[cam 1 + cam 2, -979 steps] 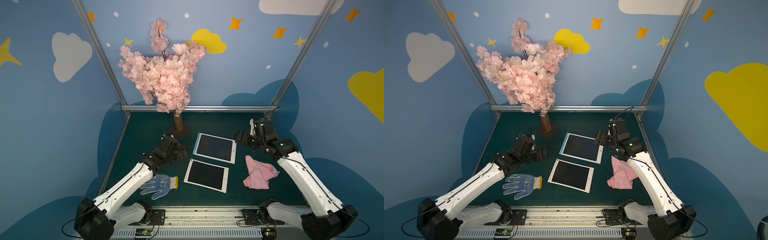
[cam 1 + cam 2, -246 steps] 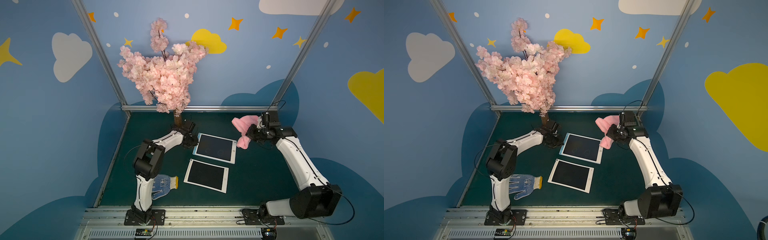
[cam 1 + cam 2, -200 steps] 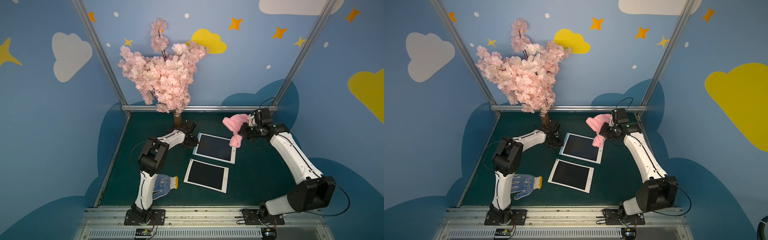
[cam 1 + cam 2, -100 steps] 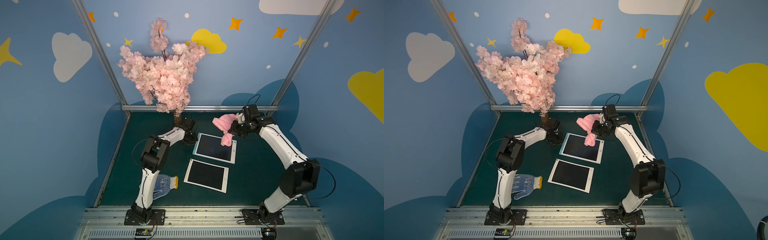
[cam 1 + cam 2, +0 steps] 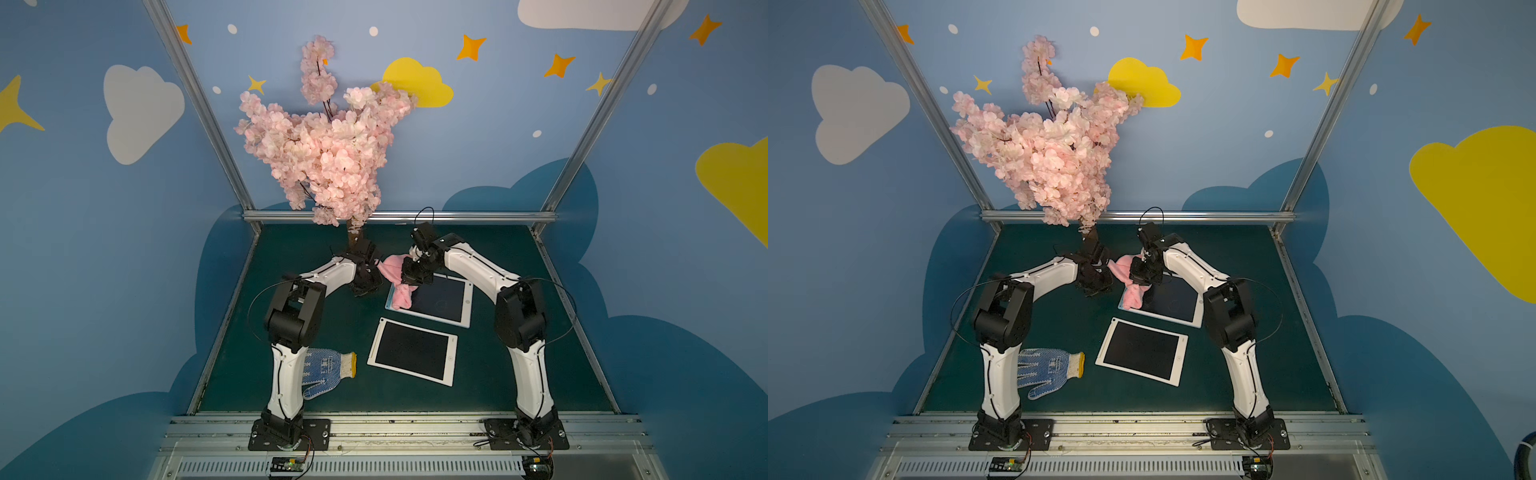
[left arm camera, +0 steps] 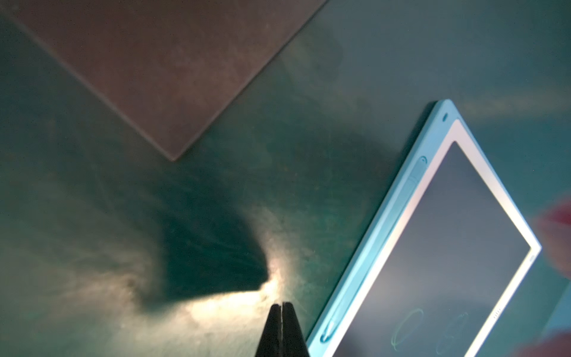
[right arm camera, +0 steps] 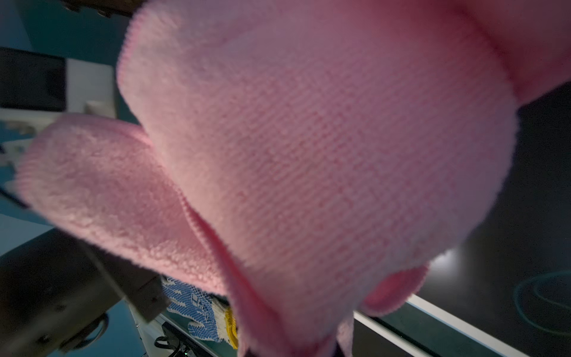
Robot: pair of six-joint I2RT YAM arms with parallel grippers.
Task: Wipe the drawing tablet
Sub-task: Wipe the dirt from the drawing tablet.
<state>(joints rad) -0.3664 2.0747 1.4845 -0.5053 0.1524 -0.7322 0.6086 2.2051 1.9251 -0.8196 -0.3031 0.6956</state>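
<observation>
Right gripper (image 5: 417,277) is clenched on the pink cloth (image 5: 400,289). A second ago I had it hanging off the 3 o'clock end of the drawing tablet (image 5: 446,301). It has since swung across, and the loose tail now drapes on the tablet's 9 o'clock end, touching the screen as far as I can tell.

The tablet lies flat just past mat centre, toward 1 o'clock. The second tablet (image 5: 413,351) is at its 6 o'clock, apart. Green scribbles (image 7: 545,295) are still on the screen toward the tablet's 3 o'clock side, clear of the cloth, so no wiping is done yet.

Left gripper (image 6: 281,309) has just pinched fully closed on nothing. It sits low over the mat, just beside the tablet's blue 9 o'clock edge, with the tree base (image 6: 160,68) on its other side. I think it's set to brace the tablet. Next would be pressing the cloth down and dragging it toward 3 o'clock. The risk is the tablet sliding.

The glove (image 5: 328,371) at 8 o'clock is untouched.
</observation>
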